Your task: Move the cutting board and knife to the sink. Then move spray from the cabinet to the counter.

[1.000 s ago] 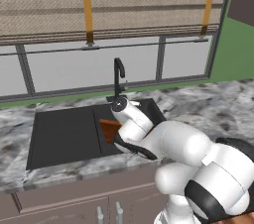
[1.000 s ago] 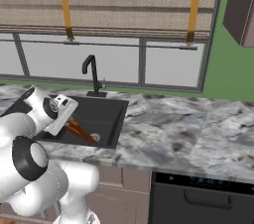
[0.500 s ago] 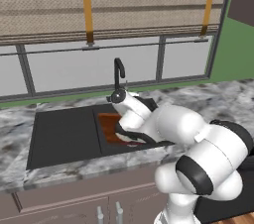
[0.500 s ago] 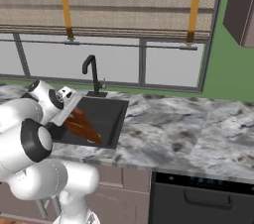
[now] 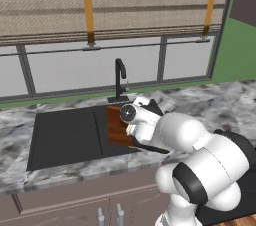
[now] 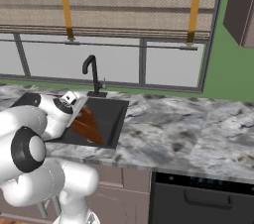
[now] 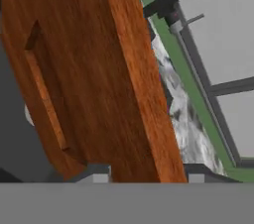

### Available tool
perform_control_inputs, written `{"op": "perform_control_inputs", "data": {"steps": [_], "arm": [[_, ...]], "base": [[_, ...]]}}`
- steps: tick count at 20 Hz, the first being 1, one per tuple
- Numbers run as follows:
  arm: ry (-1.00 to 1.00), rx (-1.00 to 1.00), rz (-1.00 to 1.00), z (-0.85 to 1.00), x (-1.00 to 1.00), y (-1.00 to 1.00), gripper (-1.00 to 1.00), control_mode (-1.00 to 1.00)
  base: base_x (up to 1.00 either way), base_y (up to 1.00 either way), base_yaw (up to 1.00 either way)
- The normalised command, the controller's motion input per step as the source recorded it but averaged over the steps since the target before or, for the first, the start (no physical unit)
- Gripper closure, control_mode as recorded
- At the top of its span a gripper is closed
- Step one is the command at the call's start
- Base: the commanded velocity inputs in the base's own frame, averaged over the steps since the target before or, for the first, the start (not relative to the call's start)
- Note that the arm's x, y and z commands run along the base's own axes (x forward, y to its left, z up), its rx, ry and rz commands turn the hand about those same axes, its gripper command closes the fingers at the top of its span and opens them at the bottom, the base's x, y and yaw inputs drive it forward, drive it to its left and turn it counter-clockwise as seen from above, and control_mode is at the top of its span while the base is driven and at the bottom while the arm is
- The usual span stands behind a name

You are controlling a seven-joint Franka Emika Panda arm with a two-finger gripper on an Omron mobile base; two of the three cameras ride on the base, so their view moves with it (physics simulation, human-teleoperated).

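Clearly tilted, cutting board [image 7: 94, 69] leaned in sink [image 5: 65, 135], long axis running straight ahead from tool [image 7: 144, 177]; fingertips flanked its near end, grip or release not discernible

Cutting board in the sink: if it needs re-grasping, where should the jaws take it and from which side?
Grip the cutting board across its thickness at the raised edge nearest the faucet, coming from above on the back side. It stands tilted in the sink, leaning toward the faucet, so the faces are too wide; only its thin edge would likely fit.
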Motion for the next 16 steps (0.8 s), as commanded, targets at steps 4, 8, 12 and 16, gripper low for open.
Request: {"op": "perform_control_inputs", "data": {"steps": [4, 8, 12, 16], "arm": [[-0.21, 0.05, -0.07, -0.44, 0.0, -0.08, 1.0, -1.0], [-0.15, 0.04, -0.08, -0.23, -0.01, -0.04, 1.0, -1.0], [-0.03, 0.09, -0.04, -0.1, -0.11, 0.0, 1.0, -1.0], [0.0, 0.08, -0.01, -0.17, -0.04, 0.0, 1.0, -1.0]], "base": [[0.0, 0.0, 0.0], [0.0, 0.0, 0.0], [0.0, 0.0, 0.0], [0.0, 0.0, 0.0]]}}
